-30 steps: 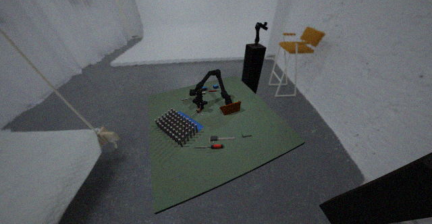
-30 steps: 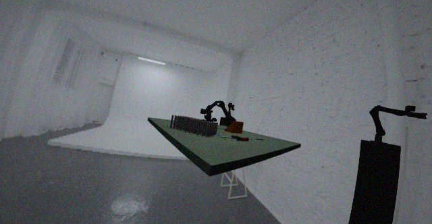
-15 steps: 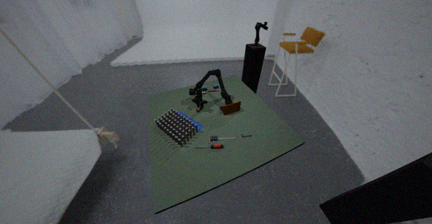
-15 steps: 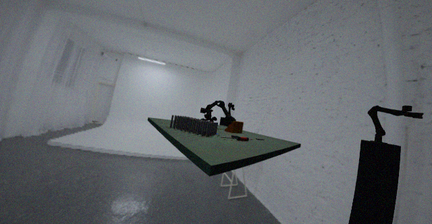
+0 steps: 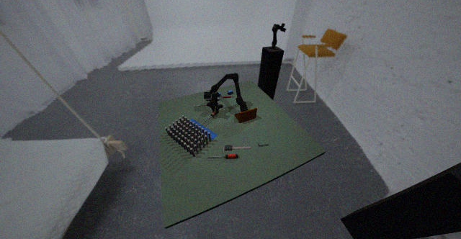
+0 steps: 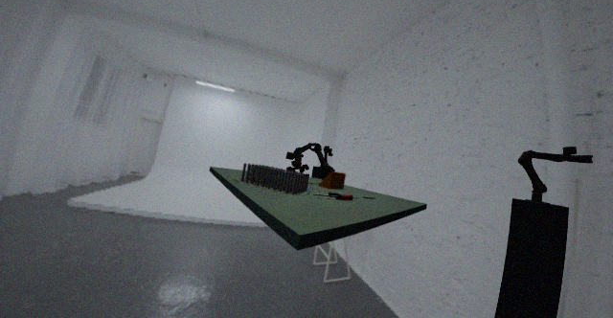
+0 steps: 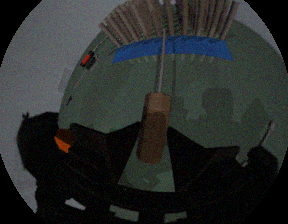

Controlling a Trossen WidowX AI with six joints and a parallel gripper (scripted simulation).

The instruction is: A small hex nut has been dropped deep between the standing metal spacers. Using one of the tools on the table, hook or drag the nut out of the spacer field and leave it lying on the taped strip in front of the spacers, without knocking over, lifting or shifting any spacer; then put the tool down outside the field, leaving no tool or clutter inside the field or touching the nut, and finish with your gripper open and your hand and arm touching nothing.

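Note:
My gripper [image 5: 215, 112] [image 6: 300, 167] is shut on a tool with a brown handle [image 7: 155, 127] and a thin metal rod [image 7: 161, 63]. The rod points toward the blue taped strip [image 7: 171, 50] [image 5: 205, 128] and the field of standing metal spacers [image 7: 171, 15] [image 5: 188, 135] [image 6: 275, 178] behind it. In the wrist view the rod's tip lies past the strip, over the front row of spacers. The gripper hovers above the green table [image 5: 230, 181] between the arm's base and the strip. The hex nut is hidden among the spacers.
An orange box [image 5: 245, 115] [image 6: 333, 180] stands beside the arm's base. A grey-headed tool [image 5: 235, 147], a red-handled screwdriver [image 5: 230, 156] [image 6: 344, 196] and a small dark piece [image 5: 263, 145] lie right of the spacers. More small tools [image 5: 227, 94] lie behind the arm.

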